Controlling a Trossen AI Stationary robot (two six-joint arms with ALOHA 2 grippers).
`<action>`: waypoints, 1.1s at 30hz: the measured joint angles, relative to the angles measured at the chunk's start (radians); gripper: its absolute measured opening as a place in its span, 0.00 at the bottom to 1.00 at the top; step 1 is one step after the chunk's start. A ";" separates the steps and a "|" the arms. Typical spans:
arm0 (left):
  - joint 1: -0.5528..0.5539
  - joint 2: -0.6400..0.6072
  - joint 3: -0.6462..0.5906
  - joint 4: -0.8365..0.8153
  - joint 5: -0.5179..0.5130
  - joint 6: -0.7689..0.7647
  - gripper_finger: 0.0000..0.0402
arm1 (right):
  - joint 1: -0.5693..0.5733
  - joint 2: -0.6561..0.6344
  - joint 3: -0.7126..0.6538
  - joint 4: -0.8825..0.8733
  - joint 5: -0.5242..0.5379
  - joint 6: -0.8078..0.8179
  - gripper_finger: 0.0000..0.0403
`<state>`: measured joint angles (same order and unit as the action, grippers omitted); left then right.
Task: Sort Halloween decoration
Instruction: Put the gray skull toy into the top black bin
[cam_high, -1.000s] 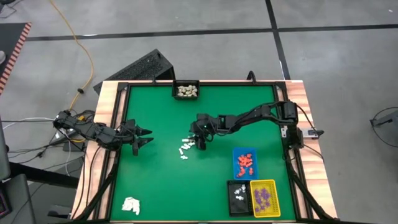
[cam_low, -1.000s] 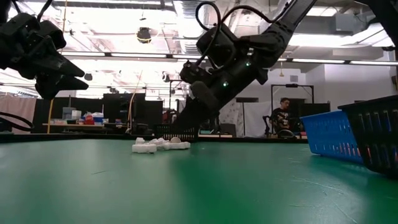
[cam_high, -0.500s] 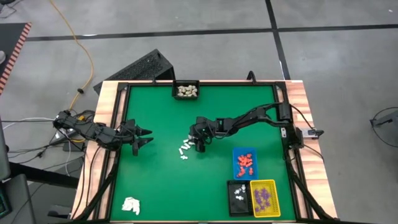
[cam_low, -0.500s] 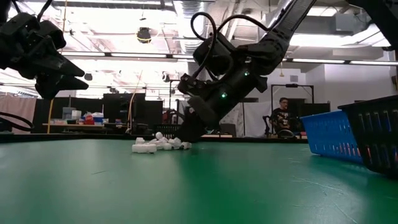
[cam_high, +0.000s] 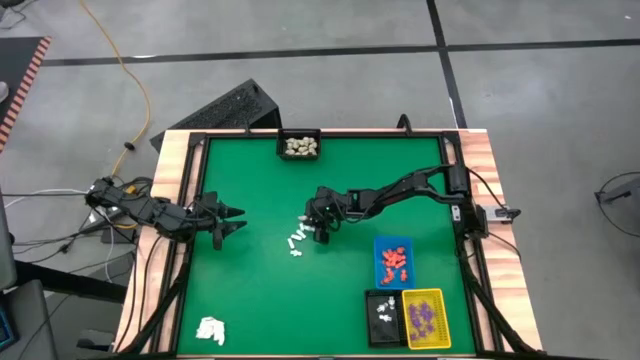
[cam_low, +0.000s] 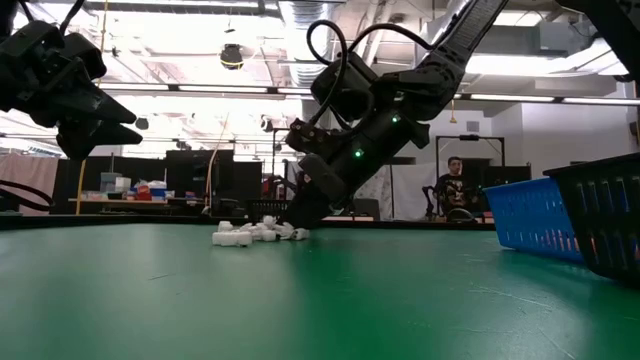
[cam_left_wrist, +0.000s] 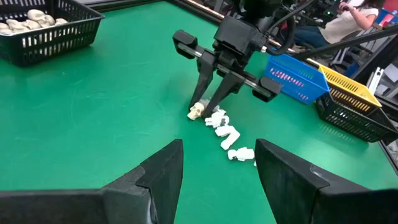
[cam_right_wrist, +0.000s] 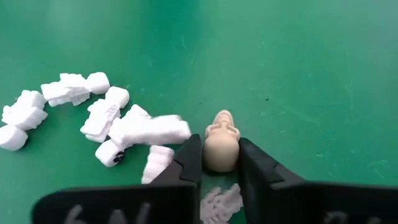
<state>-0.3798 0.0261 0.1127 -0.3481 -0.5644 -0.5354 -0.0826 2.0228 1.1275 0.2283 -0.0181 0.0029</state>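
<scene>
one cream skull (cam_right_wrist: 221, 148) in right pincer (cam_right_wrist: 219, 163) — beside white pieces (cam_right_wrist: 93, 118)

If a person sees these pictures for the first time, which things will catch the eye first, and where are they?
First is the right gripper near the middle of the green table, its fingers closed on a cream skull piece beside a scatter of white pieces. Next are the colourful trays at the table's right front: a blue tray with orange-red pieces, and a yellow tray with purple ones. The left gripper waits open at the left edge.
</scene>
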 joint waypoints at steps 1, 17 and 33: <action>0.000 0.000 0.000 0.000 0.000 0.000 0.47 | 0.000 0.000 0.000 0.000 0.000 0.000 0.14; 0.000 0.000 0.000 0.000 0.000 0.000 0.47 | -0.004 -0.033 0.056 0.010 0.000 -0.011 0.12; 0.000 0.000 0.000 0.000 0.000 0.019 0.47 | -0.174 -0.034 0.252 0.012 0.235 0.014 0.11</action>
<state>-0.3798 0.0258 0.1127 -0.3485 -0.5645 -0.5168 -0.2564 1.9884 1.3790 0.2405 0.2171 0.0167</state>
